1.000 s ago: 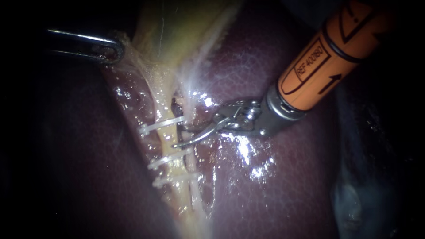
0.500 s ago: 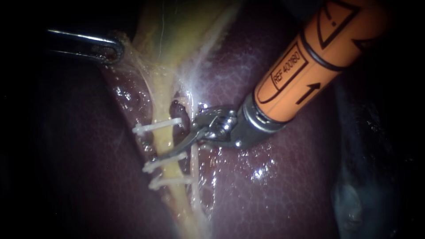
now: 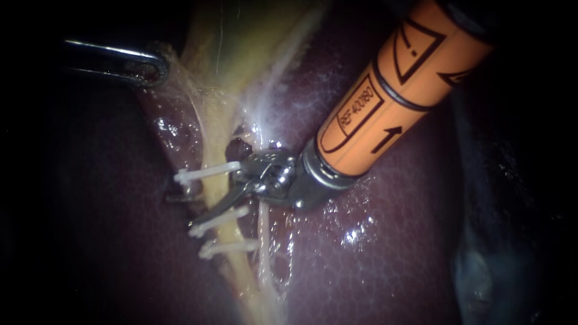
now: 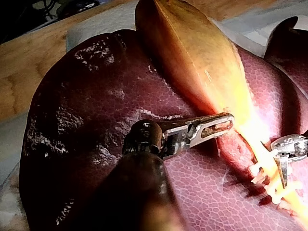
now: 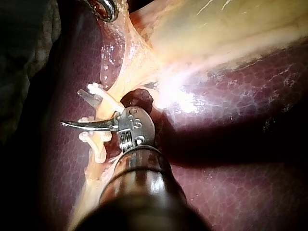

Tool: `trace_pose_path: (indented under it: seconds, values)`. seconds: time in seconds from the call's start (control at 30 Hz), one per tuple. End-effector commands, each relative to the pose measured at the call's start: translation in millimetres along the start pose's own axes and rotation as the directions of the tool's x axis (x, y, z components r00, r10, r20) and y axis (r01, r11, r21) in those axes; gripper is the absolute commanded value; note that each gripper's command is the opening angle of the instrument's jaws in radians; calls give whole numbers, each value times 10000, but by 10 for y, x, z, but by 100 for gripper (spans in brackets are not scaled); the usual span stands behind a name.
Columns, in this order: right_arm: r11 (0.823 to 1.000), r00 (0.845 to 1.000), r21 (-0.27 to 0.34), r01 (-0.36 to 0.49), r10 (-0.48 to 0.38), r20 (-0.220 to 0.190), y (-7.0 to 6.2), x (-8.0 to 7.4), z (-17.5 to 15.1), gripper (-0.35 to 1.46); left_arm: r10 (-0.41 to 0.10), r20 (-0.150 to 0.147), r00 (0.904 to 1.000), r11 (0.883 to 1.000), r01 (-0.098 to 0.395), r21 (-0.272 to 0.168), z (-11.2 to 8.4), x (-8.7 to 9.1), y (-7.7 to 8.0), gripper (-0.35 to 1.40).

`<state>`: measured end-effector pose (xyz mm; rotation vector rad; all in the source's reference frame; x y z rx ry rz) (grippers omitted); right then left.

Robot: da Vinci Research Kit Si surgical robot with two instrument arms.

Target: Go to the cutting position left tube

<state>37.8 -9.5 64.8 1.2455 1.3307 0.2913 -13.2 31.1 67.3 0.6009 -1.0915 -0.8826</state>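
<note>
The yellow left tube (image 3: 221, 188) runs down from the gallbladder (image 3: 241, 42) and carries three white clips (image 3: 208, 171). My right instrument (image 3: 191, 207), on an orange shaft, has curved blades that stand open. They straddle this tube between the upper clip and the middle clip (image 3: 218, 221). In the right wrist view the open blades (image 5: 72, 108) lie either side of the tube. The paler right tube (image 3: 263, 232) passes just under the wrist. My left instrument (image 3: 147, 67) is shut on the gallbladder's edge and holds it stretched, as the left wrist view shows (image 4: 216, 126).
Dark red liver (image 3: 373, 253) lies under and around both tubes, wet and shiny near the wrist. A small dark hole (image 3: 239, 147) shows between the tubes above the upper clip. A wooden board (image 4: 29, 72) lies beyond the liver.
My right instrument has slid left and slightly down, from beside the right tube to across the left tube. Its blades now reach past the tube's far side. The left instrument has stayed still.
</note>
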Motion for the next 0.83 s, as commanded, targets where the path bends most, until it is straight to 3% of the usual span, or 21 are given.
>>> trace_pose_path:
  seconds: [0.03, 0.17, 0.27, 0.4, 0.53, 0.83]
  values:
    - [10000, 9999, 36, 83, -83, -62, -2, 2, 1, 124, -2, 0, 10000, 10000, 2, 7, 0, 0, 0, -35]
    - [9984, 9979, 167, 537, -530, -378, -18, 14, 6, 124, -3, -3, 10000, 10000, 3, 12, -1, 0, 0, -35]
    - [9964, 9951, -100, 839, -843, -521, -35, 25, 8, 129, -2, -5, 10000, 10000, 2, 17, -2, 0, 0, -35]
    - [9942, 9925, -118, 1068, -1073, -579, -51, 39, 8, 129, -3, -6, 10000, 10000, 3, 18, -2, 0, 0, -35]
    - [9932, 9914, -102, 1157, -1161, -598, -57, 44, 7, 125, -3, -6, 10000, 10000, 3, 19, -2, 0, 0, -35]
    - [9926, 9908, -360, 1160, -1181, -661, -56, 40, 4, 118, -2, -6, 10000, 10000, 2, 21, -2, 0, 1, -35]
